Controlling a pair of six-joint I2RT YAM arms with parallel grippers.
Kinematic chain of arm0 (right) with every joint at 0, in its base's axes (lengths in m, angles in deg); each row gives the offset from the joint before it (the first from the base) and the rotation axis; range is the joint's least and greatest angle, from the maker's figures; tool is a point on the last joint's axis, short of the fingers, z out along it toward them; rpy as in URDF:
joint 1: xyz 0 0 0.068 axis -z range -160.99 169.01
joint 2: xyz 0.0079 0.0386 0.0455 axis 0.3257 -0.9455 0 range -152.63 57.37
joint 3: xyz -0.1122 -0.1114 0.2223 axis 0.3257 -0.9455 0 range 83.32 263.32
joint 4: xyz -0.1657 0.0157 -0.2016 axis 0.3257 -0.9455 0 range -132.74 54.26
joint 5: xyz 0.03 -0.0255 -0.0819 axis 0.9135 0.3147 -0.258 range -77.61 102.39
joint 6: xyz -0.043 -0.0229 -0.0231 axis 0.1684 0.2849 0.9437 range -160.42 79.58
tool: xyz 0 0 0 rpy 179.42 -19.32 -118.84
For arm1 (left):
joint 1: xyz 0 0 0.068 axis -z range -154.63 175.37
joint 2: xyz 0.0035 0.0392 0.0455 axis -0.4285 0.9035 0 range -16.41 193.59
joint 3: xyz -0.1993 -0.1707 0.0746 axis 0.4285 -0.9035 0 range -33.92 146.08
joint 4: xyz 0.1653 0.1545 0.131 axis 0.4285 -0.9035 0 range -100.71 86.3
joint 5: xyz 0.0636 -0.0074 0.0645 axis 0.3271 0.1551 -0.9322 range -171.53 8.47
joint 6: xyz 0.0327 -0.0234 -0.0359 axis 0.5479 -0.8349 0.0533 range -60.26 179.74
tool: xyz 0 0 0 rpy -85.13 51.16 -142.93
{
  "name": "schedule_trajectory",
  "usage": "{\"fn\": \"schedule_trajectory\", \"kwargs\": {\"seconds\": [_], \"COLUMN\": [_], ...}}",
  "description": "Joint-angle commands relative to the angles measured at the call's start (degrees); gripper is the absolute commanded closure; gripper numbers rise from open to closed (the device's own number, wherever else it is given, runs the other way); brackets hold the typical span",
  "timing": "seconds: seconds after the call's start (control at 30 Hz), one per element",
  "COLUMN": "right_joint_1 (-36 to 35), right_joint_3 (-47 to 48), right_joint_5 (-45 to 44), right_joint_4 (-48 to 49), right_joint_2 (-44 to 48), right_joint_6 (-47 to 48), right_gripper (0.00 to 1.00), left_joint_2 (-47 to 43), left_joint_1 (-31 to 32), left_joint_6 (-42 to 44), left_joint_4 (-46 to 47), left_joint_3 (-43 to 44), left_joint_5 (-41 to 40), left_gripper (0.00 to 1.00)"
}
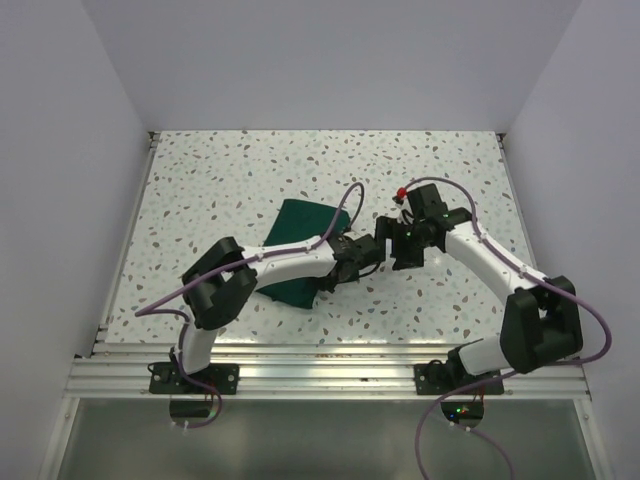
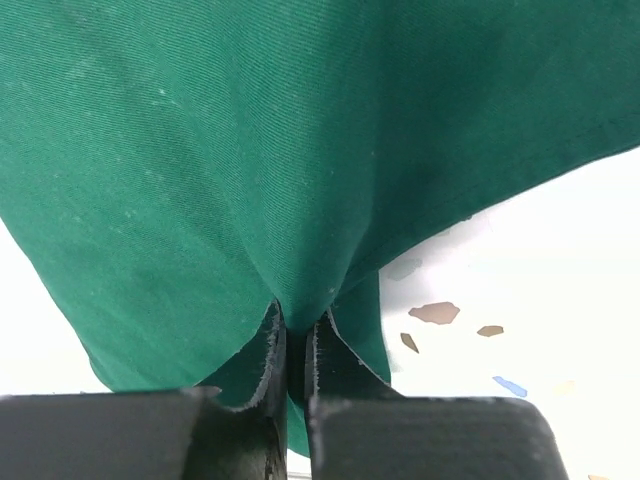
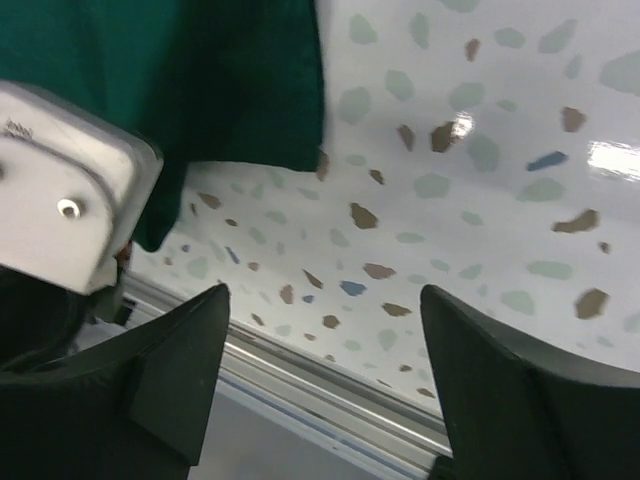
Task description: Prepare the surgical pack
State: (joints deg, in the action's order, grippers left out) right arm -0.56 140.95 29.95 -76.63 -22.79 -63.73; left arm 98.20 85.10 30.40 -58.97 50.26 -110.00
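My left claw (image 2: 295, 325) grips the surgical pack (image 2: 300, 150)
It pinches a fold of green cloth; my right claw (image 3: 322, 295) gapes empty above the surface (image 3: 480, 150).

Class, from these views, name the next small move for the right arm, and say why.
Probably move the open right gripper to the free edge of the surgical pack and close on it: the left gripper is shut on one fold, while the right holds nothing above the table.
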Motion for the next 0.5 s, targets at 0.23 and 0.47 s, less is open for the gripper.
{"fn": "schedule_trajectory", "kwargs": {"seconds": [0.23, 0.47], "right_joint_1": [-0.6, -0.6], "right_joint_3": [-0.1, -1.8], "right_joint_5": [18.4, 23.1], "right_joint_4": [16.9, 22.5], "right_joint_2": [-10.3, -14.3], "right_joint_6": [-12.7, -16.8], "right_gripper": [0.57, 0.77], "left_joint_2": [-7.2, -8.3], "left_joint_1": [0.0, -1.0], "left_joint_6": [0.3, 0.6], "left_joint_4": [2.6, 2.4], "left_joint_3": [3.4, 5.1], "left_joint_5": [5.9, 7.4], "left_gripper": [1.00, 1.00]}}
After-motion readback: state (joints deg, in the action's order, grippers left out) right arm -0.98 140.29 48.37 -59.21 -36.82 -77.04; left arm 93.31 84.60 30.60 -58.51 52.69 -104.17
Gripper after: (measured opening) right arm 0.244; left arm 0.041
